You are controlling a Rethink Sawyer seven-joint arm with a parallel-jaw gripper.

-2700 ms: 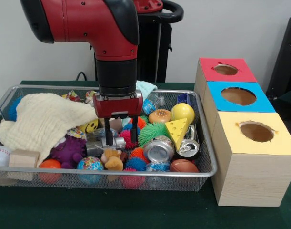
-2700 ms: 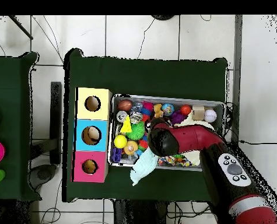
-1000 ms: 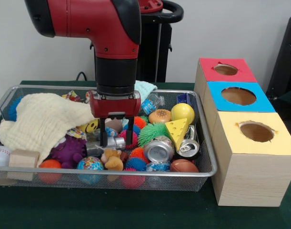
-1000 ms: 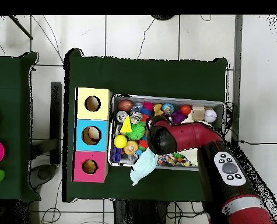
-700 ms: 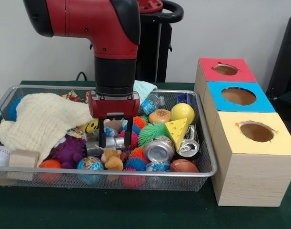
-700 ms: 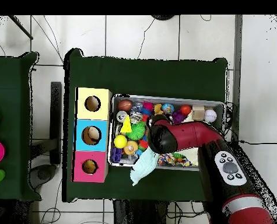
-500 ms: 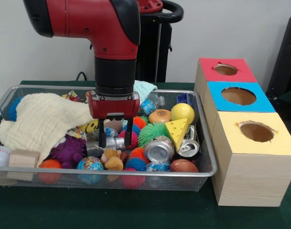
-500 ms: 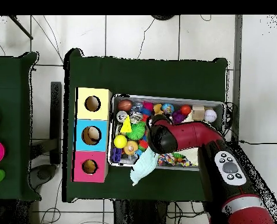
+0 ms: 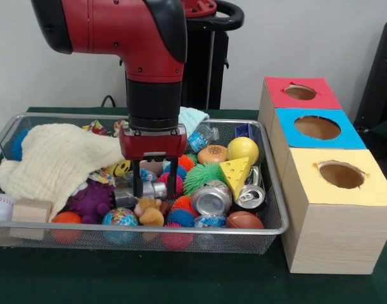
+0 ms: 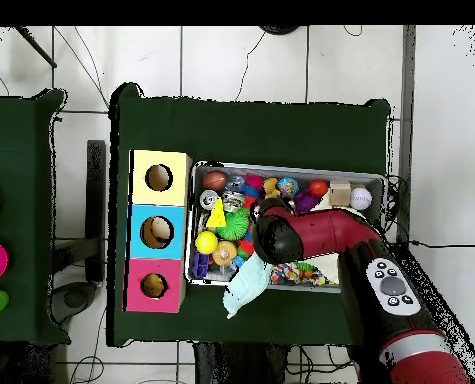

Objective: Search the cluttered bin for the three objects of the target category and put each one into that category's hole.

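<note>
My gripper [image 9: 156,183] hangs open inside the wire mesh bin [image 9: 269,223], left of centre. Its fingertips [image 9: 137,187] stand on either side of a silver can [image 9: 156,189] lying on its side; I cannot tell whether they touch it. A crushed can [image 9: 211,198] and a can with its pull-tab up [image 9: 250,195] lie to the right. Three wooden boxes with round holes stand right of the bin: red [image 9: 274,88], blue [image 9: 288,120], yellow [image 9: 307,166]. In the overhead view the arm [image 10: 311,235] hides the gripper.
The bin holds a cream cloth [image 9: 57,158], a cheese wedge [image 9: 236,172], a yellow ball [image 9: 243,149], a burger toy [image 9: 213,154], spiky balls [image 9: 203,175], a purple plush [image 9: 92,199], a wooden block [image 9: 31,211], a baseball [image 9: 0,206]. A light blue cloth [image 10: 244,285] drapes over the rim.
Since the earliest frame the gripper has shifted slightly left over the silver can. Over the last second it has barely moved, and nothing in the bin has shifted.
</note>
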